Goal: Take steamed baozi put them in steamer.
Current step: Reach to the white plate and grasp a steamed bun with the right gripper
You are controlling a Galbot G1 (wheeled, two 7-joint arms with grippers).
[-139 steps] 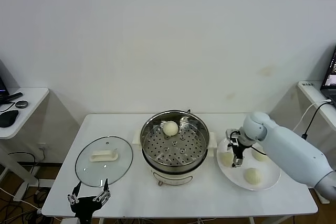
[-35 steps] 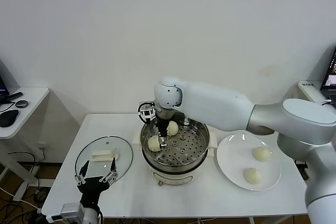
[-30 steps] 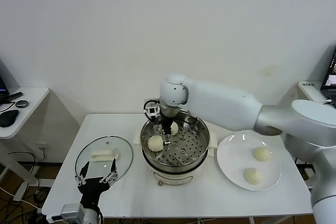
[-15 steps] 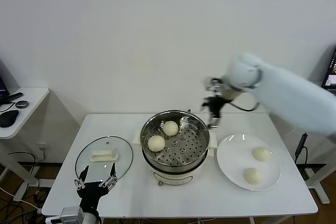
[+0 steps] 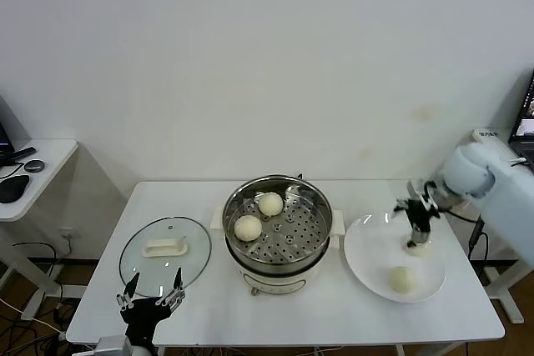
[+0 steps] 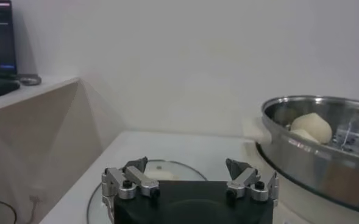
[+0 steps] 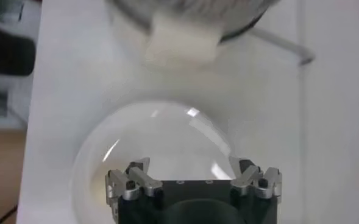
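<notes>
Pale baozi point(image 5: 416, 247) beneath right end effector point(image 5: 417, 221)

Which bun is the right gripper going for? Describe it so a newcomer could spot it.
Start at the steamer in the table's middle and look to its right, at the white plate. Two buns lie there; the target bun is the farther one, partly hidden under the open right gripper. The other plate bun sits nearer the front, uncovered.
</notes>
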